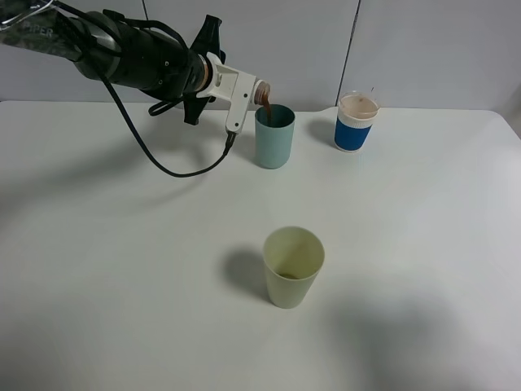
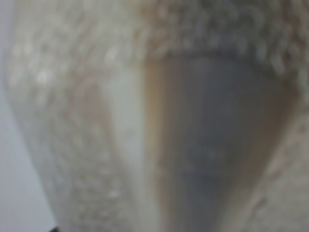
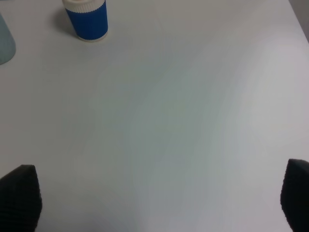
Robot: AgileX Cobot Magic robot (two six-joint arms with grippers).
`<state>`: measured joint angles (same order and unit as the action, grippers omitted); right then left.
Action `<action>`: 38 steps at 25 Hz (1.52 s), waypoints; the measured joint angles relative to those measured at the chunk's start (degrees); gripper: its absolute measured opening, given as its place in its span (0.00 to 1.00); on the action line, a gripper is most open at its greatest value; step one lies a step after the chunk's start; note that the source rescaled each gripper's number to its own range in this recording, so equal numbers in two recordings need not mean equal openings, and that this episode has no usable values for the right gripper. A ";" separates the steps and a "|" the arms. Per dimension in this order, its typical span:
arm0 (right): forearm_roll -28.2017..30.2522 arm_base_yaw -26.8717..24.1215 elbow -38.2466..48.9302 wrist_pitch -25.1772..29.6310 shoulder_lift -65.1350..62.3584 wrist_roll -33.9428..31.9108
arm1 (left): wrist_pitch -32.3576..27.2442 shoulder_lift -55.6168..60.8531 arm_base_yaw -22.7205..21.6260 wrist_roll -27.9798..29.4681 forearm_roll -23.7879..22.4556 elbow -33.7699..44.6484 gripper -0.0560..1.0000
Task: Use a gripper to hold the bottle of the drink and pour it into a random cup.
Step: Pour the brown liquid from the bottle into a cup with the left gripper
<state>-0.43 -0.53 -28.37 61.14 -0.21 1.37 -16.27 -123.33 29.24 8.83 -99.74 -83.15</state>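
1. High view's bright and even, with soft, faint shadows on the table [image 1: 98,326] beneath the left gripper [image 1: 247,91].
2. Left wrist view's total blur, nothing in focus.
3. Right wrist view's a bit soft.

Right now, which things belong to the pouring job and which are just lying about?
In the job: left end effector, bottle, teal cup.
Lying about: yellow-green cup, blue-and-white cup.

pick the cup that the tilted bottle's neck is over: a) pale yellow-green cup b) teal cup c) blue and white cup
b, the bottle is tipped with its neck right above the rim of the teal cup at the back of the table.
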 joint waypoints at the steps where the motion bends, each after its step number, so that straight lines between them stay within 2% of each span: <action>1: 0.00 0.00 0.00 0.00 0.00 0.00 | 0.00 0.00 0.00 -0.25 0.00 0.00 0.07; 12: 0.00 0.00 0.00 0.00 0.00 0.00 | 0.00 0.00 0.00 -2.39 0.00 0.00 0.07; 38: 0.00 0.00 0.00 0.00 0.00 0.00 | 0.00 0.02 0.00 -3.43 0.00 0.00 0.07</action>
<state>-0.43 -0.53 -28.37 61.14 -0.21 1.37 -16.27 -123.31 29.24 5.40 -99.74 -83.15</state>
